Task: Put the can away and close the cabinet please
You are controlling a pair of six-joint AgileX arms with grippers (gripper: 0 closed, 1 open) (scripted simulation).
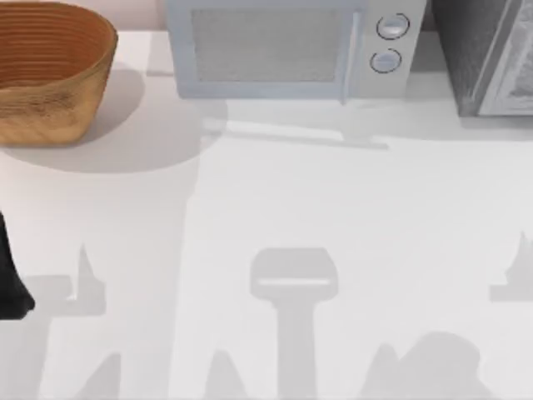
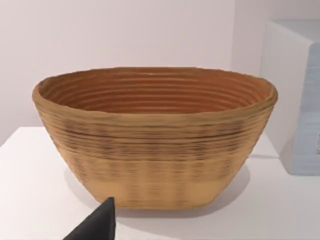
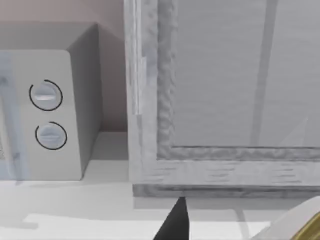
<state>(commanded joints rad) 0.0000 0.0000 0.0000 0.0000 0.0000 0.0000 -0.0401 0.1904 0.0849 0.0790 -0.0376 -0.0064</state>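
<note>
The grey cabinet (image 1: 487,58) stands at the table's back right. In the right wrist view its framed front panel (image 3: 225,100) rises close ahead; I cannot tell whether it is open. A pale rounded thing with a golden edge (image 3: 300,225), possibly the can, sits in that view's corner beside the dark tip of my right gripper (image 3: 175,222). My left arm (image 1: 10,283) hangs at the table's left edge. The left gripper's dark tip (image 2: 97,225) points at the wicker basket.
A wicker basket (image 1: 50,71) (image 2: 155,140) stands at the back left. A white microwave (image 1: 287,46) with two round knobs (image 3: 47,115) sits at the back middle, just left of the cabinet. Arm shadows fall across the white table (image 1: 266,217).
</note>
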